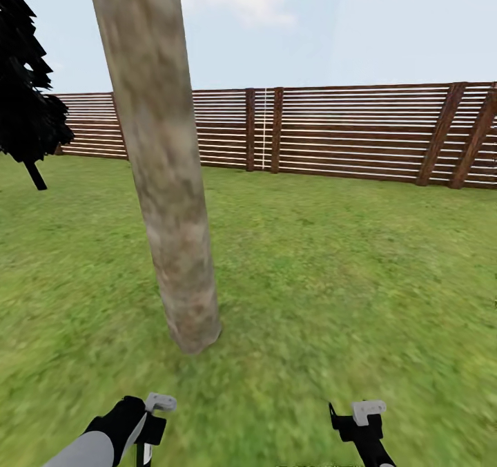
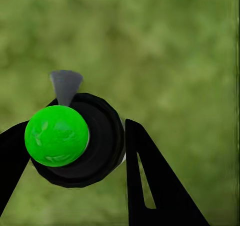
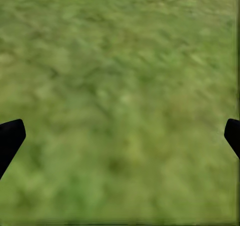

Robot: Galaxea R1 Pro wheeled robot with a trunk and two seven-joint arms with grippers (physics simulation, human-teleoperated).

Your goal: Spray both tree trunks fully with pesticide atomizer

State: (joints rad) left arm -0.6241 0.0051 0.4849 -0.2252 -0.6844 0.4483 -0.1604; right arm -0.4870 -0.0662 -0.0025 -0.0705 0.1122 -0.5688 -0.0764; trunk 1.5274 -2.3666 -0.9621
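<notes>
Two black fingers [image 2: 150, 186] of your left gripper [image 2: 75, 176] clamp the pesticide atomizer [image 2: 75, 141], its green cap and grey nozzle between them. Your right gripper [image 3: 120, 136] hangs spread wide, only grass [image 3: 120, 60] between its fingertips; the tree trunk [image 1: 162, 177] stands ahead.

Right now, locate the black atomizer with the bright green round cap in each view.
Head view: I cannot make it out by the left gripper.
Left wrist view: the atomizer sits lower left, between the black fingers.
Right wrist view: grass, no atomizer.
Shared landmark: the green grass lawn.
</notes>
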